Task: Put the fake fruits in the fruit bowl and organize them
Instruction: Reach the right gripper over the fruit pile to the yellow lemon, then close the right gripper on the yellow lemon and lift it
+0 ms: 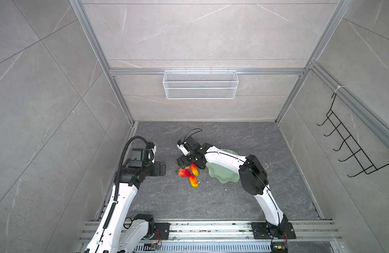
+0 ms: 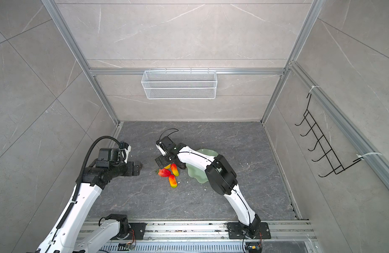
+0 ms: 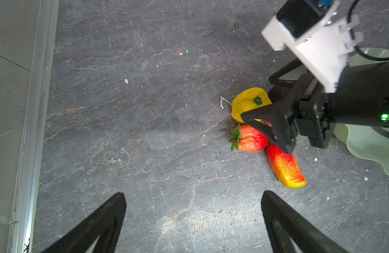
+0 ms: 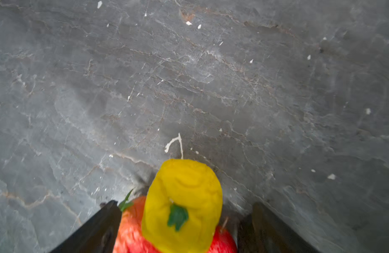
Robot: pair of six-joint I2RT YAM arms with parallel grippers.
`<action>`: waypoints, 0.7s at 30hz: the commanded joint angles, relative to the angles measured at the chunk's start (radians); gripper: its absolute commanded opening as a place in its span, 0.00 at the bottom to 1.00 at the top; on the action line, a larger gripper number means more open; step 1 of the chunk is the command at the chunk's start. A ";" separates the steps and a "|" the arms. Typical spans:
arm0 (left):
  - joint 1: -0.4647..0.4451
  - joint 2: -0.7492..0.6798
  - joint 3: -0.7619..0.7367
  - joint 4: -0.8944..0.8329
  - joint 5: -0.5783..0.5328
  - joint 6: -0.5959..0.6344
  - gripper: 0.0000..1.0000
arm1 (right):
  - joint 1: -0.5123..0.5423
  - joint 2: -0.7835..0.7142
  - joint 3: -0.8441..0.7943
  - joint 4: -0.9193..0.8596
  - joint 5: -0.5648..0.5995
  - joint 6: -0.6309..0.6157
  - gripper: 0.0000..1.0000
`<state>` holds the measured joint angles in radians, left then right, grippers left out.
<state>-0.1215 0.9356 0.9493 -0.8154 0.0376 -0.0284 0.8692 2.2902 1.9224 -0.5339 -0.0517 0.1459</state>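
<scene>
The left gripper (image 3: 193, 193) hangs over bare table (image 3: 145, 131), left of the fruit and well clear of it. Its jaws are spread wide with nothing between them.

The fruit sits in one tight cluster near the middle of the table, left of the bowl. The strawberry (image 3: 251, 138) is leftmost, with its green leaves pointing left. The yellow fruit (image 4: 182, 203) lies just beyond it, touching or almost touching. The right gripper (image 4: 186, 204) reaches in from the right and straddles the yellow fruit. The fruit sits between the two fingers, with a gap showing on each side, so the jaws are released and not pinching it. The near finger (image 3: 268, 122) passes over the strawberry's right end.

The near mango (image 1: 193, 181) lies on the table, nearer than the strawberry and a little to its right, outside the jaws. The far mango (image 1: 194, 169) lies just right of the strawberry, partly under the gripper.

In both top views the gripper covers almost all of the yellow fruit. The dark fruit (image 3: 276, 94) shows only as a dark patch behind the far finger, and its shape is hard to make out. The right wrist view cuts off the strawberry and a red patch behind the yellow fruit. I cannot tell which fruit that patch is.

The bowl (image 1: 220, 175) stands on the right, largely hidden under the right arm (image 1: 222, 158).
</scene>
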 commanded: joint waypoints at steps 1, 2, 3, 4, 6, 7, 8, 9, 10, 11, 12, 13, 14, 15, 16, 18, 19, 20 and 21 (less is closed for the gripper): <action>0.008 -0.014 -0.002 0.008 0.024 0.021 1.00 | 0.007 0.056 0.087 -0.060 0.018 0.026 0.84; 0.009 -0.013 -0.003 0.009 0.021 0.021 1.00 | 0.006 0.072 0.109 -0.077 0.019 0.026 0.77; 0.010 -0.014 -0.003 0.010 0.019 0.020 1.00 | 0.005 0.084 0.123 -0.085 0.020 0.028 0.72; 0.011 -0.014 -0.003 0.009 0.015 0.019 1.00 | 0.007 0.094 0.135 -0.095 0.019 0.030 0.66; 0.011 -0.014 -0.003 0.009 0.012 0.021 1.00 | 0.010 0.102 0.140 -0.100 0.021 0.034 0.62; 0.012 -0.014 -0.003 0.010 0.011 0.020 1.00 | 0.010 0.102 0.139 -0.100 0.021 0.035 0.61; 0.013 -0.014 -0.003 0.009 0.011 0.020 1.00 | 0.012 0.100 0.138 -0.099 0.020 0.038 0.61; 0.012 -0.015 -0.003 0.009 0.011 0.020 1.00 | 0.012 0.099 0.137 -0.099 0.019 0.040 0.61; 0.013 -0.015 -0.003 0.010 0.010 0.019 1.00 | 0.013 0.098 0.134 -0.099 0.017 0.038 0.61; 0.013 -0.015 -0.003 0.010 0.010 0.020 1.00 | 0.014 0.096 0.133 -0.098 0.016 0.037 0.61; 0.013 -0.014 -0.003 0.009 0.010 0.020 1.00 | 0.014 0.094 0.132 -0.098 0.013 0.038 0.61; 0.014 -0.015 -0.003 0.010 0.008 0.019 1.00 | 0.015 0.095 0.132 -0.097 0.011 0.037 0.57; 0.014 -0.016 -0.004 0.009 0.008 0.020 1.00 | 0.015 0.092 0.132 -0.098 0.009 0.037 0.51; 0.014 -0.017 -0.006 0.010 0.007 0.020 1.00 | 0.015 0.090 0.132 -0.097 0.007 0.038 0.48; 0.014 -0.020 -0.005 0.011 0.006 0.020 1.00 | 0.014 0.083 0.129 -0.095 0.007 0.037 0.48; 0.014 -0.017 -0.005 0.010 0.004 0.020 1.00 | 0.015 0.071 0.129 -0.092 0.006 0.034 0.48; 0.014 -0.017 -0.005 0.011 0.004 0.020 1.00 | 0.015 0.061 0.129 -0.092 0.007 0.031 0.48; 0.014 -0.017 -0.003 0.011 0.004 0.021 1.00 | 0.014 0.052 0.126 -0.088 0.009 0.028 0.47; 0.014 -0.017 -0.005 0.011 0.004 0.021 1.00 | 0.014 0.042 0.124 -0.086 0.010 0.025 0.44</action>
<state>-0.1112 0.9329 0.9493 -0.8150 0.0364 -0.0261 0.8753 2.3672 2.0357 -0.5949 -0.0418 0.1726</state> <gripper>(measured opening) 0.999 0.494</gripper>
